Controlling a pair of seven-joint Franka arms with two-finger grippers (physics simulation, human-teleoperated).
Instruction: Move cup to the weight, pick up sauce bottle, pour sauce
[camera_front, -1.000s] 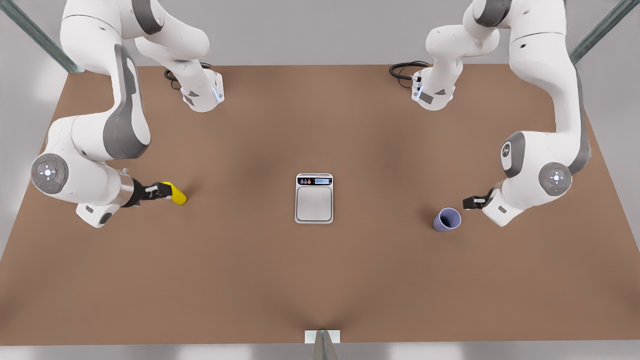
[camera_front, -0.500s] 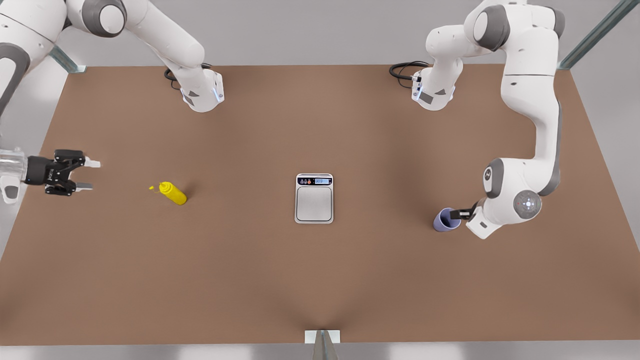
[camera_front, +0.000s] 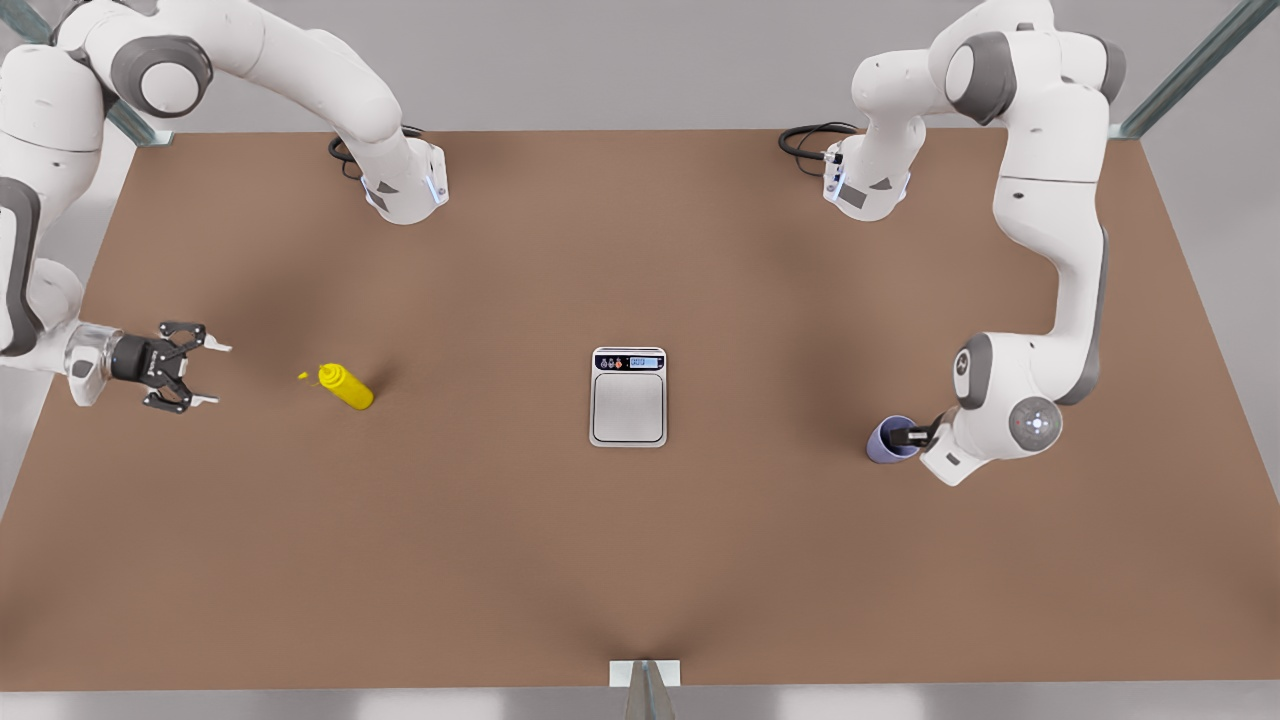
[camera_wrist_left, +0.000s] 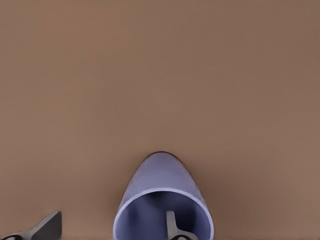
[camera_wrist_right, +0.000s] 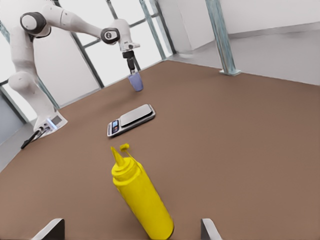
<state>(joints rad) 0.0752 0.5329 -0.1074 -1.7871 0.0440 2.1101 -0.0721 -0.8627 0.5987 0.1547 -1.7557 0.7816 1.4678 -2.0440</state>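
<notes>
Here, at the front view's left, the right hand (camera_front: 205, 374) hovers low over the brown surface (camera_front: 640, 560) with its two fingers spread wide, pointing toward the sauce bottle (camera_front: 346, 387) and apart from it. In the right wrist view the fingertips (camera_wrist_right: 50, 229) stand on either side of the bottle (camera_wrist_right: 142, 200) without touching it. The bottle is bright yellow with a thin pointed nozzle; it stands on the surface near the hand, between it and the scale, with the nozzle end on the side toward the hand.

Further along, in the middle of the surface, the scale (camera_front: 628, 396) lies flat, its silver-grey plate bare and its dark display strip on the far side. It is well apart from both the bottle and the cup. In the right wrist view it lies beyond the bottle (camera_wrist_right: 131, 119).

At the front view's right, the purple cup (camera_front: 887, 441) stands upright on the surface, off the scale. The left hand (camera_front: 908, 436) is at its rim: in the left wrist view one finger (camera_wrist_left: 172, 226) reaches inside the cup (camera_wrist_left: 162, 200) and the other (camera_wrist_left: 46, 227) stays outside, with a wide gap between them. The fingers are parted and straddle the cup's wall; whether either one touches it I cannot tell. In the right wrist view the far arm's hand (camera_wrist_right: 133, 65) hangs straight down over the cup (camera_wrist_right: 135, 82).
</notes>
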